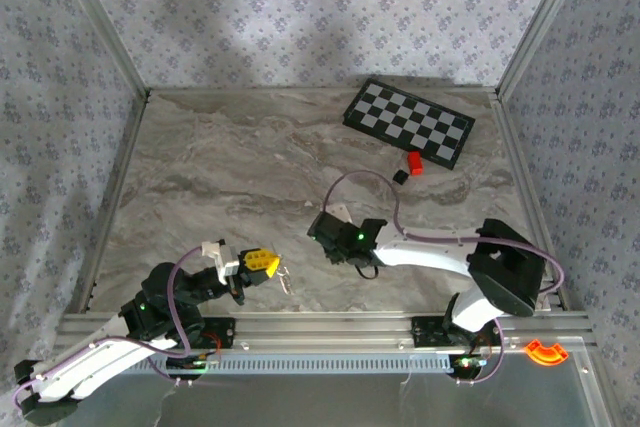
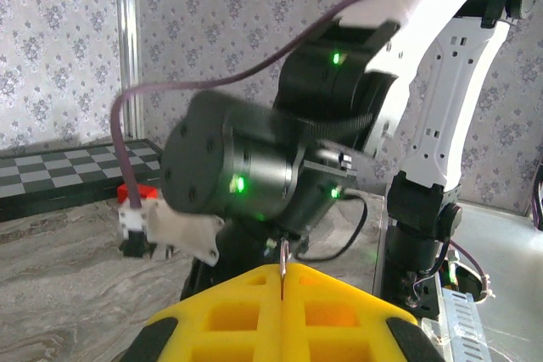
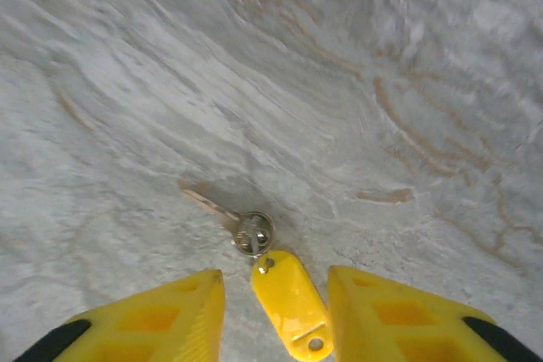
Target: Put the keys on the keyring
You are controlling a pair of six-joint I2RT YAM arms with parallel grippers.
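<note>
Well, at the left the left gripper (image 1: 262, 265) sits high near the front edge of the table (image 1: 230, 167). Its yellow fingers (image 2: 339, 315) are pressed tight together. They pinch the keyring (image 2: 282, 267), which looks like a thin metal strip standing up between them in the left wrist view. From above, the keyring (image 1: 285, 278) sticks out past the fingertips as a thin bit of wire, high over the table.

A little to the right is the right gripper (image 1: 335, 247), pointing down at the table. Its two yellow fingers (image 3: 170, 315) are only partly open and hold nothing. A key (image 3: 253, 232) with a round head lies flat on the table just ahead of the gap between them. A yellow tag (image 3: 293, 304) is joined to the key and lies right in the gap.

Far back on the right lies a checkerboard (image 1: 408, 123). A red block (image 1: 415, 163) and a black block (image 1: 399, 176) sit just beside its near edge
</note>
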